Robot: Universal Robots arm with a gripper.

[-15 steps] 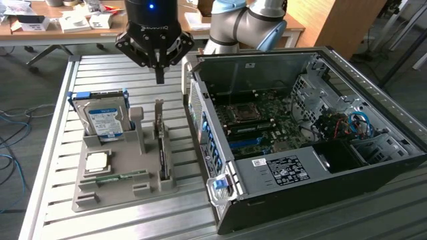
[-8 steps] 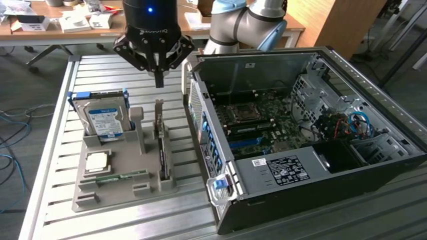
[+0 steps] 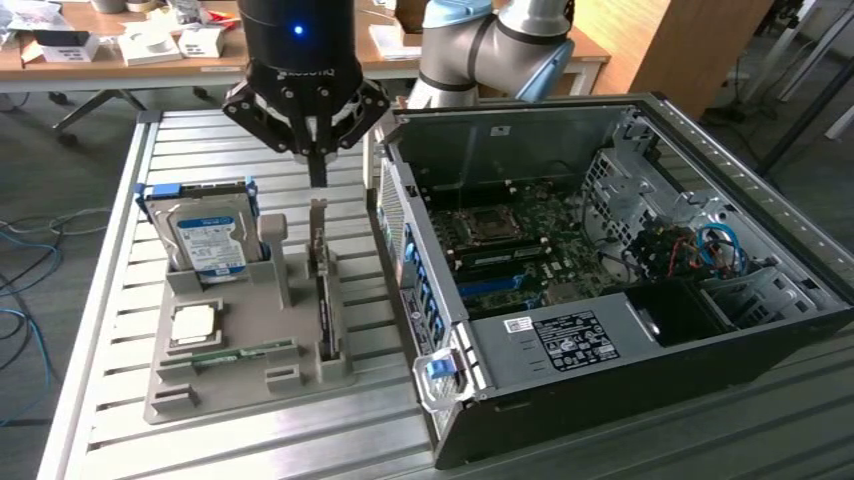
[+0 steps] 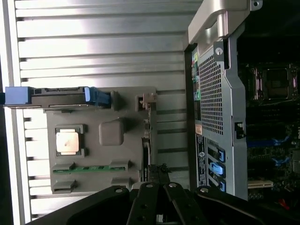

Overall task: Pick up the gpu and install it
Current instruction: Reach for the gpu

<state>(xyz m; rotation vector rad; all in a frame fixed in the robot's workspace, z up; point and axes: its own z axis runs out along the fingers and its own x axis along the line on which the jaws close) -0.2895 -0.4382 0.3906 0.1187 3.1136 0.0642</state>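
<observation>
Gripper [image 3: 318, 176] is hanging tips-down over the grey fixture tray [image 3: 240, 388]. Its 2 fingers are pressing together with nothing between them (no part is being carried). The tips are hovering just above the bracket end of the gpu [image 3: 326, 300]. In the exterior view a sliver of worktop [image 3: 227, 150] is showing between the tips and the card.

The gpu is standing on its long edge in a slot along the tray's side nearest the computer case [image 3: 514, 135], not yet lifted out. In the wrist view its thin dark edge [image 4: 146, 140] is running straight towards the closed fingers [image 4: 151, 174].

Other parts are sitting in the same tray, towards the exterior view's left of the gpu:
- 1 hard drive [image 3: 207, 240] is standing upright in blue rails at the far corner.
- 1 processor chip [image 3: 194, 323] is lying flat in its pocket.
- 1 green memory stick [image 3: 230, 352] is lying in a slot just nearer the camera than the chip.

The case is lying on its side just beside the tray, on the exterior view's right, with its side panel off. The motherboard [image 3: 514, 235] is facing up.
</observation>
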